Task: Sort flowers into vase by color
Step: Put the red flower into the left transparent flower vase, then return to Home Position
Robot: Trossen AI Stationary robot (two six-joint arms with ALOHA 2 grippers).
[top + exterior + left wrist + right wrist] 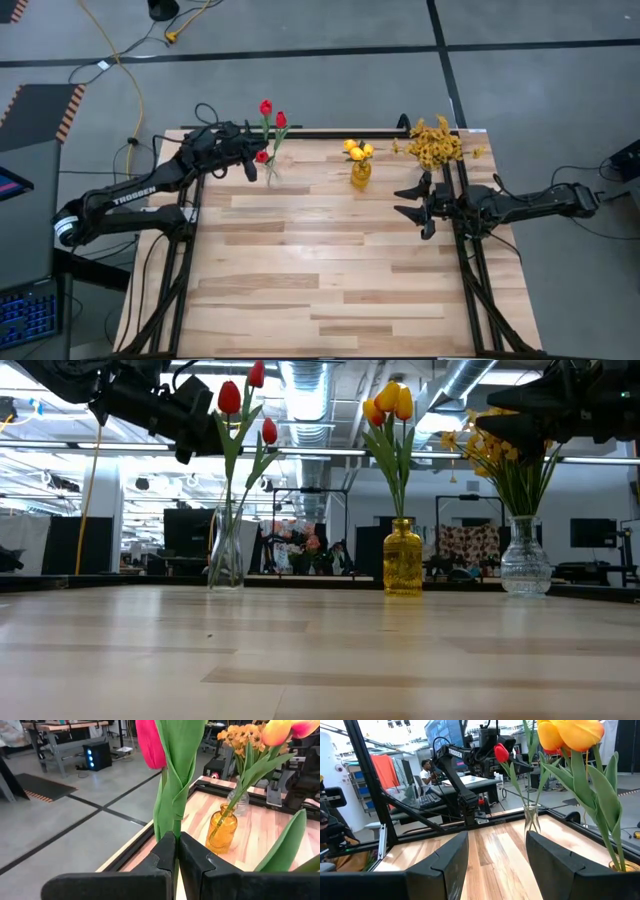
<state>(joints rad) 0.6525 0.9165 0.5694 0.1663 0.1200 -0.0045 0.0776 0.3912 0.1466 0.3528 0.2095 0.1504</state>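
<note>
Three red tulips stand with their stems in a clear vase (pixel 226 550) at the table's far left. My left gripper (pixel 252 166) is shut on the nearest one, whose head (pixel 229 397) rises just above the fingers. Three yellow-orange tulips (pixel 390 402) stand in an amber vase (pixel 403 557) at the far middle. Sprays of mustard-yellow blossoms (pixel 435 143) fill a second clear vase (pixel 526 565) at the far right. My right gripper (pixel 412 201) hangs open near that vase, with nothing between its fingers (pixel 450 862). My left gripper pinches the red tulip's stem and the leaf wrapped around it (pixel 174 827) between its two fingers, a short way below the head (pixel 150 742). The fingers come nearly level from the table's left and lie across the stem. The tulip stands upright, its stem running down into the clear vase.
The three vases stand in a row along the far edge, by a black frame rail (pixel 330 132). The near half of the wooden table (pixel 330 290) is free room. Black frame legs flank both sides. A person (pixel 426 770) sits at a desk beyond the table.
</note>
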